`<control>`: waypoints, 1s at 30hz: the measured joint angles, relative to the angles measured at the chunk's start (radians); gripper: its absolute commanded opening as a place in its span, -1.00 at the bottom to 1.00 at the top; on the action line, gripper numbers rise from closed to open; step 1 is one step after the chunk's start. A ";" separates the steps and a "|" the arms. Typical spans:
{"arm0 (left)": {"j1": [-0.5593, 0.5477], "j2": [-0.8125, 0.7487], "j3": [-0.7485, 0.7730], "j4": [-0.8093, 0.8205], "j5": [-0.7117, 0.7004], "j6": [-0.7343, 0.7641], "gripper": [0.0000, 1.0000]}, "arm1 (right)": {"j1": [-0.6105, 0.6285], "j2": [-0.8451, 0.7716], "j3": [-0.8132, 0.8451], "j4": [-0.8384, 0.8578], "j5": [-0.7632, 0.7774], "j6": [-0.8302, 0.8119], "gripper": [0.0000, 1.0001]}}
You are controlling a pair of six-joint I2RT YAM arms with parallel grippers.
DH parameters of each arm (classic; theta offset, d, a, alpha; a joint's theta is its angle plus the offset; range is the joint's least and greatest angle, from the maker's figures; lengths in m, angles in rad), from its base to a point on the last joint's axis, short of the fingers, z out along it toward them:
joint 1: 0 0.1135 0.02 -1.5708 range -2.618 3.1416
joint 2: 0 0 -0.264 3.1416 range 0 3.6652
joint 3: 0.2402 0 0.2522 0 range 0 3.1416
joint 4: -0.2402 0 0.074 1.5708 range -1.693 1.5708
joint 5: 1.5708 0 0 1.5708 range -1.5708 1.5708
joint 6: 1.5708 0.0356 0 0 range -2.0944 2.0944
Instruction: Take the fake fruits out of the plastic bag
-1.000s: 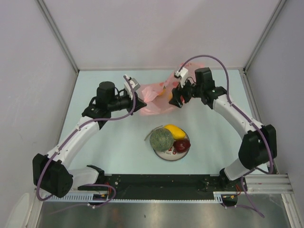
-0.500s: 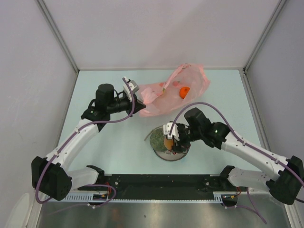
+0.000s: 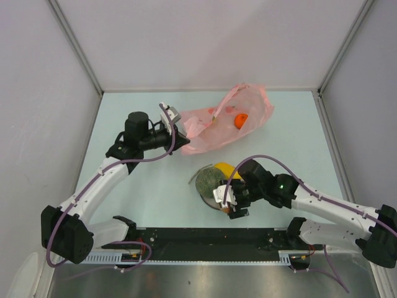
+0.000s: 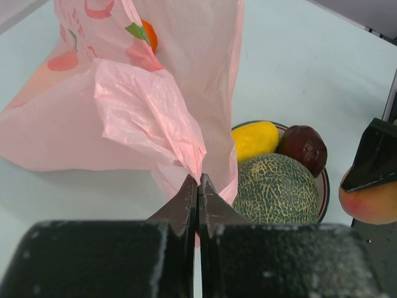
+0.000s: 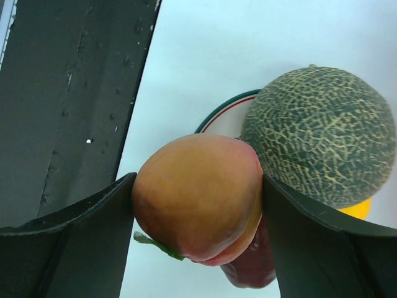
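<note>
My left gripper (image 4: 198,188) pinches a fold of the bag (image 4: 74,124). My right gripper (image 5: 200,186) clamps a peach (image 5: 197,205) at the plate's (image 5: 218,110) rim, beside the melon (image 5: 319,133).

1. A round white plate (image 5: 229,121) with a red-and-dark rim sat toward six o'clock on the worktop.
2. The pale green worktop (image 3: 149,186) had white wall panels (image 3: 205,43) at nine, twelve and three o'clock.
3. A black rail (image 3: 205,243) ran along its six o'clock edge.

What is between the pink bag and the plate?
Nothing: in the top view, a bare strip of table separates the bag from the plate.
</note>
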 measured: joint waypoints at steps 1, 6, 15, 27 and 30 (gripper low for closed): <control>0.000 -0.003 -0.006 0.000 0.000 0.000 -0.99 | 0.006 0.000 -0.009 0.005 0.001 -0.003 -0.94; 0.003 -0.025 -0.053 -0.001 0.000 0.000 -0.99 | 0.019 -0.001 -0.047 0.032 0.002 -0.021 -0.94; 0.023 -0.040 -0.093 -0.002 0.000 0.000 -0.99 | 0.021 0.001 -0.106 0.090 0.002 -0.062 -0.91; 0.047 -0.072 -0.143 -0.009 0.000 0.000 -0.99 | 0.028 0.019 -0.159 0.129 -0.001 -0.196 -0.75; 0.048 -0.072 -0.144 -0.008 0.000 0.000 -0.99 | 0.028 0.018 -0.179 0.129 0.001 -0.249 -0.73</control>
